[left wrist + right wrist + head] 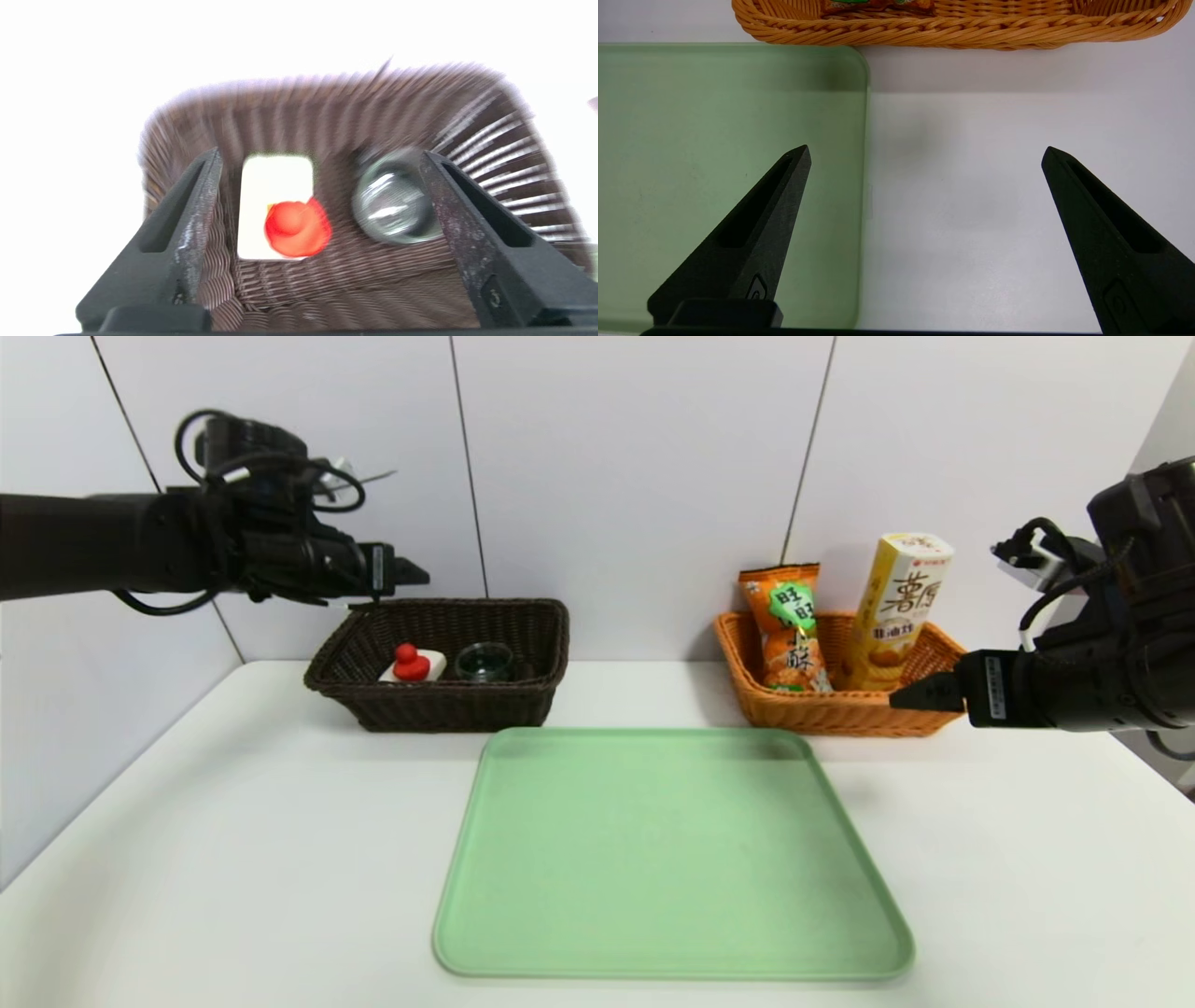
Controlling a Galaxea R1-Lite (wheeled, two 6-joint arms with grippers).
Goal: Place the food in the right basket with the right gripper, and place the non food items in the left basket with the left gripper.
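I read the sorting as complete or nearly so: the green tray [672,854] carries nothing.

**Left side.** The left gripper [411,575] hangs above the near-left rim of the dark basket [439,705], its jaws spread wide and holding nothing. Inside that basket lie the white card with the red duck [412,665] and the small glass jar [484,662], side by side, both clear of the fingers [201,205].

**Right side.** The right gripper [924,694] waits just in front of the orange basket [831,711], jaws fully released and empty. The orange snack bag [789,630] and the yellow chip box [898,611] stand in that basket, leaning against the wall behind.

**Hazards from here, as I judge them:**

1. The chip box stands tall and only leans. A brush from the right arm against the basket rim could topple it out onto the table [233,859].
2. The left gripper sits close above the dark basket's rim. A low retreat path could catch the wicker and drag the basket, shifting the jar.
3. The jar is round; if the basket is jolted, it may roll against the duck card.

I would lift each arm well clear before any sideways travel.
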